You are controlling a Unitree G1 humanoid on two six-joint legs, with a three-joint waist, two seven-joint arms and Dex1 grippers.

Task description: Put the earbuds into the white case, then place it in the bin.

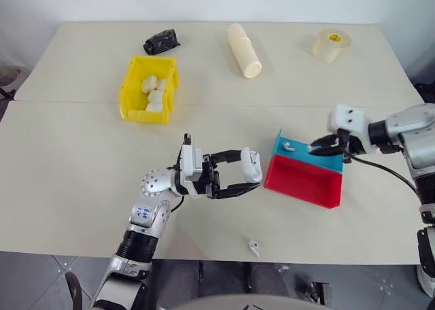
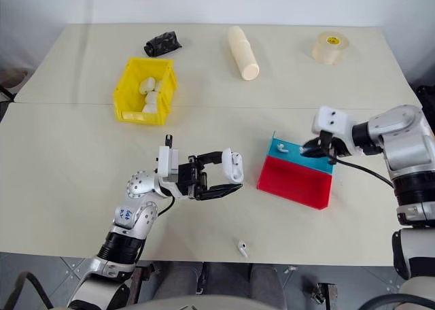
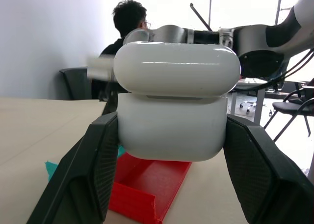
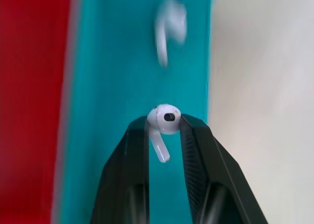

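1. The left claw is clamped on the glossy white pebble-shaped case, lid ajar, above the cream surface.
2. The right claw pinches a tiny white earbud over the blue tray.
3. Next, I judge, the earbud must be carried to the case, with precise alignment.

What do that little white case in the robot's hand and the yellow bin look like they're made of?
The white case, clamped in the left gripper, looks like glossy hard plastic: light streaks reflect off its smooth lid. The yellow bin looks like moulded plastic, opaque with a duller sheen and thin, even, stiff walls. Neither can be confirmed by sight alone.
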